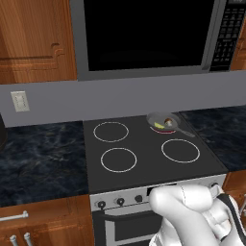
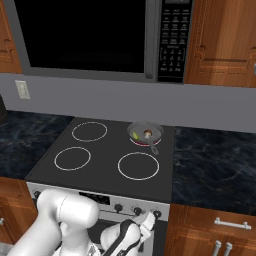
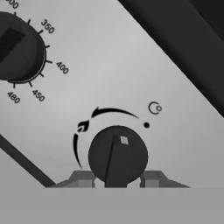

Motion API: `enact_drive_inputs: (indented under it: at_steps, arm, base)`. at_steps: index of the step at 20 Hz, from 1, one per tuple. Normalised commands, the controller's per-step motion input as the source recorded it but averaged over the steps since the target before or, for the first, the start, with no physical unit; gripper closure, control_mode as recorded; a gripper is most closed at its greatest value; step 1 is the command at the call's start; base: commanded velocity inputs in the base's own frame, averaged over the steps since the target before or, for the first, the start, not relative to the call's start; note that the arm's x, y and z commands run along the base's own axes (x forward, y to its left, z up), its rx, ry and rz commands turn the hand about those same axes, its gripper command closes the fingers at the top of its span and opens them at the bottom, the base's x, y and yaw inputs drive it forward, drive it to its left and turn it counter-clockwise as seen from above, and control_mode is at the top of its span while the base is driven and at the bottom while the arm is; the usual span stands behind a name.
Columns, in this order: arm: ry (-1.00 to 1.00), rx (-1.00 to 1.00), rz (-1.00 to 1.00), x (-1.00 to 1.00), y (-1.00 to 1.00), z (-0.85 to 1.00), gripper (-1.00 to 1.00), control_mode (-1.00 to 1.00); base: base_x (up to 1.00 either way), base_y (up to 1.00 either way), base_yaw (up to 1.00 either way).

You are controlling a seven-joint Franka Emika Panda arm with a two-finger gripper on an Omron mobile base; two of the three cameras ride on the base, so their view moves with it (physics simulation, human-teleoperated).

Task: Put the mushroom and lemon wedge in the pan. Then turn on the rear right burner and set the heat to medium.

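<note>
Gripper (image 3: pixel 118 178): fingers flank burner knob (image 3: pixel 117 154), lower centre; contact unclear. Risk: slipping, or overshooting medium.

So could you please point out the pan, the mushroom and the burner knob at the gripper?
pan (image 1: pixel 156 118): left base view, bare left part of its grey floor.
mushroom (image 2: pixel 148 133): right base view, its brown cap.
burner knob (image 3: pixel 117 155): hand view, middle of its dark face.
</note>
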Motion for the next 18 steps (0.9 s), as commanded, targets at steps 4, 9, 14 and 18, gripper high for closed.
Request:
enact_drive_inputs:
  at_steps: [4,9,14,18]
  arm:
    - [0.0,-0.27,0.0,-0.12,0.0,0.0,1.0,-1.0]
    - [0.0,-0.3,0.0,-0.11,0.0,0.0,1.0,-1.0]
    - [0.0,-0.32,0.0,-0.13,0.0,0.0,1.0,-1.0]
    - [0.0,-0.32,0.0,-0.15,0.0,0.0,1.0,-1.0]
  base:
    - [0.0,0.0,0.0]
    - [0.0,0.0,0.0]
    - [0.0,0.0,0.0]
    - [0.0,0.0,0.0]
